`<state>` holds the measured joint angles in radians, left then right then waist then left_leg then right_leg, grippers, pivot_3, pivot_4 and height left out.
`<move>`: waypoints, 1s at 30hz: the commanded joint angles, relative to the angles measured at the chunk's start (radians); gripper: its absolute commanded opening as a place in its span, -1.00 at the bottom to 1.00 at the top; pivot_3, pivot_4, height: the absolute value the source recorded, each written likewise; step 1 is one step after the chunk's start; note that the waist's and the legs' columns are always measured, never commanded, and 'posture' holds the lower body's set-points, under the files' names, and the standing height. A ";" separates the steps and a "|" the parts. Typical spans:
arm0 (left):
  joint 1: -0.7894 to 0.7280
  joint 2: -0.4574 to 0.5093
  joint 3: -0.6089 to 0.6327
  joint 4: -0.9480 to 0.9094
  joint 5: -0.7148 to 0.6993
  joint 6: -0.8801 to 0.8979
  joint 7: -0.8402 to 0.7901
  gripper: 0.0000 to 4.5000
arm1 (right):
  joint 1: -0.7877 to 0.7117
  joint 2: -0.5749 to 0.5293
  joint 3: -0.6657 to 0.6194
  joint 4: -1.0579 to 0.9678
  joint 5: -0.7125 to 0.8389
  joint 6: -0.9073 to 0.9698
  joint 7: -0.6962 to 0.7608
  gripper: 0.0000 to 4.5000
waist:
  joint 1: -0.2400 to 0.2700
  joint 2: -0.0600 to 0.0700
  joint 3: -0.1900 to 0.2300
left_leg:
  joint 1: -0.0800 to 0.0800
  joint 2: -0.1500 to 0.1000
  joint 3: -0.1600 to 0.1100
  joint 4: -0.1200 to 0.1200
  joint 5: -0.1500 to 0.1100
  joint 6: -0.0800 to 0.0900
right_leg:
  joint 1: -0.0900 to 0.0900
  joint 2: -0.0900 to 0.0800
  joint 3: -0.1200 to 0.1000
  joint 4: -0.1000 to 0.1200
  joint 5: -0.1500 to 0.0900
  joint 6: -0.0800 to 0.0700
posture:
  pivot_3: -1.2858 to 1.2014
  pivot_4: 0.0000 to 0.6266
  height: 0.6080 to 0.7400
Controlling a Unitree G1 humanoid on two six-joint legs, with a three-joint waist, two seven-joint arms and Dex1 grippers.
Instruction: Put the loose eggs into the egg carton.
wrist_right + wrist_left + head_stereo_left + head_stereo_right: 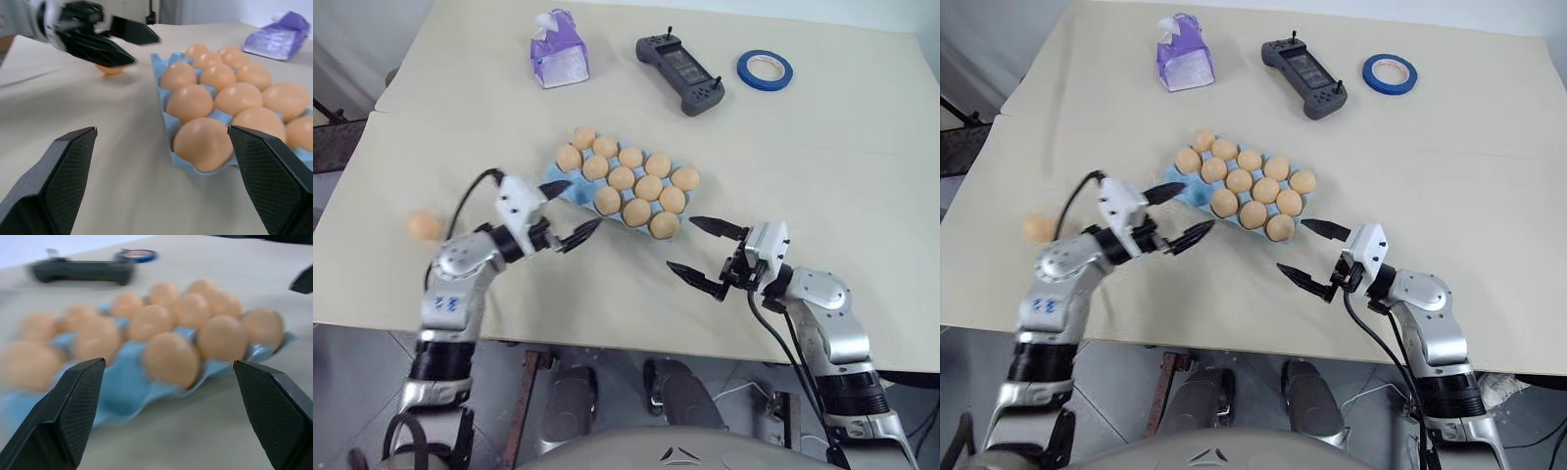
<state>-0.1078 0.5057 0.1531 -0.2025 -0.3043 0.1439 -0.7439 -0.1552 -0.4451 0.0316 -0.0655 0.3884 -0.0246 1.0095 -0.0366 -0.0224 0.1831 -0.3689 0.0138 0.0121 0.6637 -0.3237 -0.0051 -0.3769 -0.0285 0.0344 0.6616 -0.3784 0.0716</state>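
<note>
- Left eye view: the egg carton (570,188) sits mid-table (822,176), most cups filled with eggs; the cups at its left end, by the left gripper, show bare blue.
- One loose egg (425,226) lies well to the left, near the table's edge, beyond the left arm.
- Left gripper (572,211) hangs just beside the carton's left end, jaws spread wide, nothing between them.
- Right gripper (708,255) hovers near the carton's near-right corner, jaws equally spread and empty.
- Further back: a purple tissue pack (557,49), a dark handheld controller (680,73), a blue tape roll (765,70), all well apart from the carton.
- No writing is legible.
</note>
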 commanded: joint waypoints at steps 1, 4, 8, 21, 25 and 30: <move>0.108 0.032 0.117 -0.138 -0.054 -0.051 -0.007 0.99 | -0.020 -0.006 -0.005 0.015 0.024 -0.042 0.052 1.00 | 0.007 0.000 0.000 | 0.000 0.000 0.000 0.000 0.000 0.001 | 0.000 0.000 0.000 -0.001 0.000 0.000 | 0.03 -0.52 1.00; 0.265 0.045 0.246 -0.211 -0.090 -0.076 -0.017 0.99 | -0.033 -0.016 0.003 0.032 0.028 -0.050 0.101 1.00 | 0.010 0.001 0.000 | -0.001 0.000 -0.001 0.000 -0.001 0.002 | 0.001 -0.001 -0.001 -0.002 0.000 0.000 | 0.03 -0.52 1.00; 0.454 0.017 0.374 -0.258 -0.133 -0.077 -0.003 0.99 | -0.052 -0.023 -0.002 0.052 0.037 -0.061 0.143 1.00 | 0.007 0.001 0.001 | -0.001 0.000 -0.001 0.000 -0.002 0.003 | 0.002 -0.001 -0.001 -0.003 0.000 0.000 | 0.03 -0.52 1.00; 0.572 -0.112 0.425 -0.242 -0.158 -0.065 0.130 0.99 | -0.126 -0.028 -0.016 0.111 0.054 -0.053 0.193 1.00 | 0.008 0.002 0.001 | -0.001 0.000 -0.001 0.000 -0.002 0.003 | 0.002 -0.001 -0.001 -0.004 0.000 -0.002 | 0.03 -0.52 1.00; 0.438 -0.076 0.368 -0.189 -0.118 -0.016 0.186 0.99 | -0.130 -0.025 -0.013 0.112 0.050 -0.054 0.189 1.00 | 0.007 0.002 0.001 | 0.000 0.000 -0.002 0.000 -0.001 0.003 | 0.002 -0.001 -0.002 -0.003 0.000 -0.002 | 0.03 -0.52 1.00; 0.266 -0.043 0.302 -0.059 -0.074 0.028 0.236 0.99 | -0.117 -0.020 -0.009 0.094 0.047 -0.056 0.173 1.00 | 0.004 0.002 0.001 | 0.000 -0.001 -0.002 0.000 -0.001 0.003 | 0.001 -0.001 -0.002 -0.001 0.000 -0.002 | 0.03 -0.52 1.00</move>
<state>0.1674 0.4507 0.4592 -0.2815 -0.3987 0.1677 -0.5270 -0.2748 -0.4678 0.0332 0.0615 0.4245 -0.0680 1.1879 -0.0321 -0.0207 0.1842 -0.3693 0.0133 0.0107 0.6633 -0.3250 -0.0024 -0.3759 -0.0291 0.0326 0.6603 -0.3784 0.0694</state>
